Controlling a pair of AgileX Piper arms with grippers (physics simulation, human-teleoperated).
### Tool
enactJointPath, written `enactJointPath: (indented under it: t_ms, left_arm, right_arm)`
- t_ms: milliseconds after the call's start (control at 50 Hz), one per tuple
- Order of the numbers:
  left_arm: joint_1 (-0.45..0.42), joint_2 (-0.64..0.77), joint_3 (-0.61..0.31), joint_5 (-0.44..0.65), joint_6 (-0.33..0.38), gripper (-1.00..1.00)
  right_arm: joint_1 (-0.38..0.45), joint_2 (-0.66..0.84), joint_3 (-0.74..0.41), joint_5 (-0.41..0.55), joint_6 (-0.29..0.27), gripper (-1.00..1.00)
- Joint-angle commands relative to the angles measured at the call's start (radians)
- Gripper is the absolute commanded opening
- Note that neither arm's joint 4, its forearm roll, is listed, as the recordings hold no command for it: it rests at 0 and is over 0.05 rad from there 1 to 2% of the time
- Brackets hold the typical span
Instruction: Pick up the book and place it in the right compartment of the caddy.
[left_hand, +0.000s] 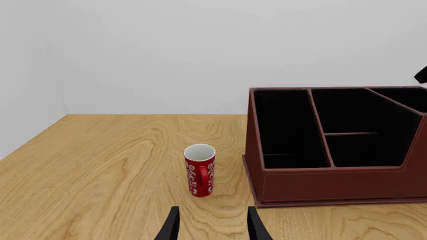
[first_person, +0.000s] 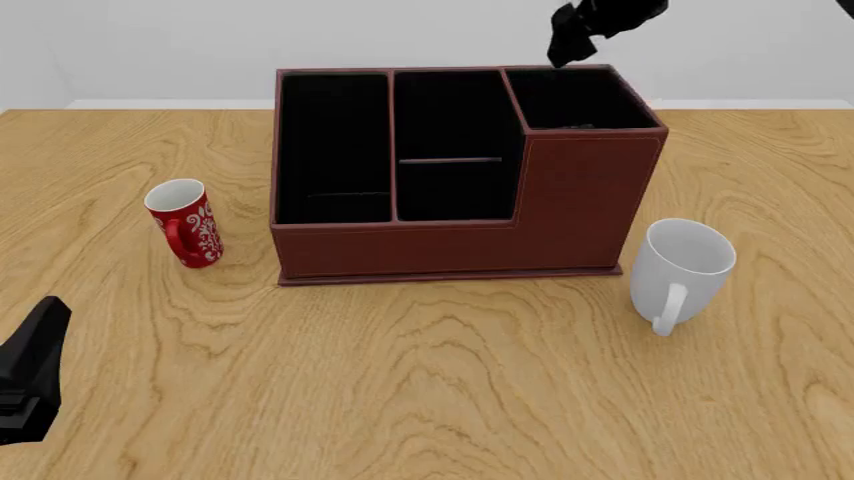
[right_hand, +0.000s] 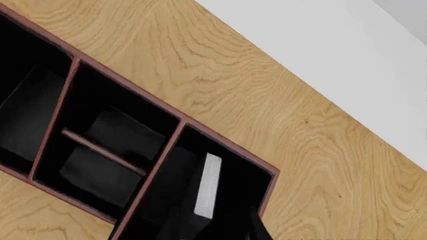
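The dark reddish-brown caddy (first_person: 441, 250) stands mid-table. In the right wrist view the book (right_hand: 207, 192) stands on edge inside the right compartment (right_hand: 237, 175), white page edges up. My right gripper (right_hand: 215, 231) hovers over it with fingers spread wider than the book and apart from it. In the front view the right gripper (first_person: 571, 42) is above the far rim of the right compartment (first_person: 581, 100); the book is barely visible there. My left gripper (left_hand: 213, 229) is open and empty, low near the table's front left.
A red patterned mug (first_person: 187, 222) stands left of the caddy, just ahead of my left gripper's fingers (left_hand: 172, 227). A white mug (first_person: 681, 270) stands right of the caddy. The left arm (first_person: 30, 375) sits at the front left corner.
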Motion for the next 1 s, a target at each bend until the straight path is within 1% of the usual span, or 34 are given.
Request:
enactJointPath:
  t_ms: [20,200,240,260,280,300,320,340,360,380,420,440,460,480,500,540,560,580,600,680,720,740,760,780,800,820,840,860,880,920,940,960,980,1000]
  left_arm:
    - [0.0,0.0,0.0,0.0,0.0,1.0]
    - [0.0,0.0,0.0,0.0,0.0,1.0]
    - [0.0,0.0,0.0,0.0,0.0,1.0]
    - [0.0,0.0,0.0,0.0,0.0,1.0]
    - [0.0,0.0,0.0,0.0,0.0,1.0]
    - [0.0,0.0,0.0,0.0,0.0,1.0]
    - [0.0,0.0,0.0,0.0,0.0,1.0]
    - [0.0,0.0,0.0,0.0,0.0,1.0]
    - [0.0,0.0,0.0,0.0,0.0,1.0]
    - [0.0,0.0,0.0,0.0,0.0,1.0]
    - [0.0,0.0,0.0,0.0,0.0,1.0]
    - [0.0,0.0,0.0,0.0,0.0,1.0]
    - [0.0,0.0,0.0,0.0,0.0,1.0]
    - [0.0,0.0,0.0,0.0,0.0,1.0]
    - [0.0,0.0,0.0,0.0,0.0,1.0]
    - [0.0,0.0,0.0,0.0,0.0,1.0]
    - [0.0,0.0,0.0,0.0,0.0,1.0]
    - [0.0,0.0,0.0,0.0,0.0,1.0]
    - [0.0,0.0,0.0,0.0,0.0,1.0]
    - [0.0,0.0,0.0,0.0,0.0,1.0]
    - [0.0,0.0,0.0,0.0,0.0,1.0]
    - [0.0,0.0,0.0,0.0,0.0,1.0]
    - [0.0,0.0,0.0,0.0,0.0,1.0]
    - [0.0,0.0,0.0,0.0,0.0,1.0]
    - [0.0,0.0,0.0,0.0,0.0,1.0]
    - [0.0,0.0,0.0,0.0,0.0,1.0]
    - [0.0,0.0,0.0,0.0,0.0,1.0]
    - [0.0,0.0,0.0,0.0,0.0,1.0]
    - [0.0,0.0,0.0,0.0,0.0,1.0]
    - [0.0,0.0,0.0,0.0,0.0,1.0]
    - [0.0,0.0,0.0,0.0,0.0,1.0]
    - [0.0,0.0,0.0,0.0,0.0,1.0]
    - [0.0,0.0,0.0,0.0,0.0,1.0]
    - [0.0,0.0,0.0,0.0,0.0,1.0]
  right_arm:
    - [0.0,-0.001,-0.008,0.006,0.0,1.0]
    - [0.024,-0.048,0.008,0.003,-0.003,1.0]
    - [0.027,-0.065,0.024,-0.009,-0.01,1.0]
    - [0.046,-0.091,0.045,-0.02,0.01,1.0]
    - [0.051,-0.121,0.082,-0.044,0.007,1.0]
    - [0.051,-0.123,0.085,-0.045,0.007,1.0]
    - [0.083,-0.178,0.146,-0.079,0.033,1.0]
    - [0.083,-0.18,0.151,-0.081,0.033,1.0]
    - [0.067,-0.194,0.182,-0.107,0.014,1.0]
    - [0.078,-0.234,0.236,-0.139,0.027,1.0]
    - [0.061,-0.284,0.311,-0.2,0.032,1.0]
    - [0.061,-0.285,0.313,-0.202,0.032,1.0]
    - [0.08,-0.317,0.363,-0.218,0.042,1.0]
    - [0.07,-0.346,0.403,-0.252,0.034,1.0]
    - [0.07,-0.347,0.405,-0.253,0.034,1.0]
    - [0.081,-0.421,0.495,-0.31,0.067,1.0]
    - [0.081,-0.422,0.497,-0.312,0.067,1.0]
    - [0.072,-0.444,0.56,-0.343,0.056,1.0]
    - [0.079,-0.483,0.623,-0.375,0.064,1.0]
    - [0.07,-0.547,0.693,-0.425,0.075,1.0]
    - [0.062,-0.591,0.752,-0.458,0.063,1.0]
    - [0.053,-0.632,0.802,-0.493,0.035,1.0]
    - [0.053,-0.632,0.803,-0.494,0.035,1.0]
    - [0.064,-0.659,0.823,-0.501,0.073,1.0]
    - [0.066,-0.688,0.876,-0.525,0.039,1.0]
    - [0.075,-0.719,0.901,-0.537,0.079,1.0]
    - [0.078,-0.748,0.935,-0.556,0.071,1.0]
    - [0.078,-0.749,0.936,-0.557,0.071,1.0]
    - [0.093,-0.784,0.956,-0.567,0.096,1.0]
    - [0.095,-0.824,0.983,-0.588,0.112,1.0]
    - [0.094,-0.863,1.015,-0.605,0.096,1.0]
    - [0.094,-0.863,1.015,-0.605,0.096,1.0]
    - [0.104,-0.911,1.035,-0.618,0.116,1.0]
    - [0.11,-0.95,1.074,-0.627,0.107,1.0]
